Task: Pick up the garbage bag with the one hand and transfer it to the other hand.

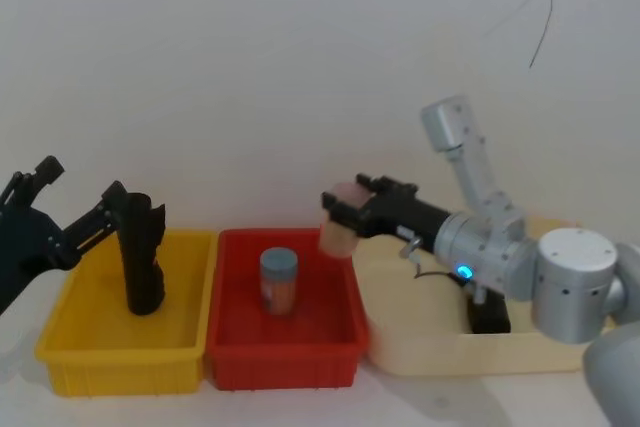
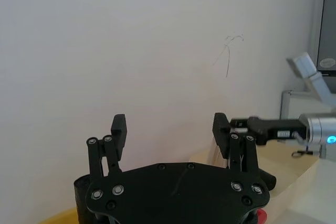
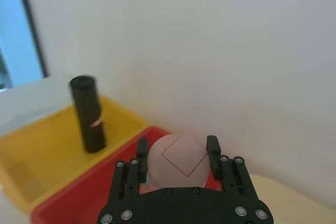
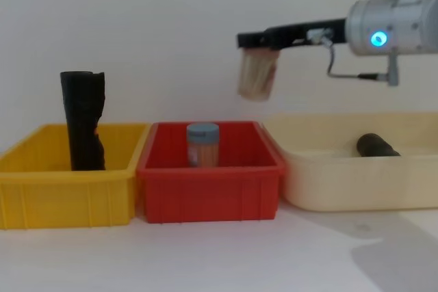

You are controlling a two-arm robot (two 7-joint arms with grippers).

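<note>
while right claw (image 1: 340, 209) grips pink cup (image 1: 338, 232)

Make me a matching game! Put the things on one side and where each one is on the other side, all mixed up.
Things:
1. standing black roll
2. blue-lidded jar
3. lying black roll
4. pink cup

Places:
A. in the red bin
B. in the cream tray
C. in the yellow bin
D. held by the right end effector

Pairs: 1-C, 2-A, 3-B, 4-D
</note>
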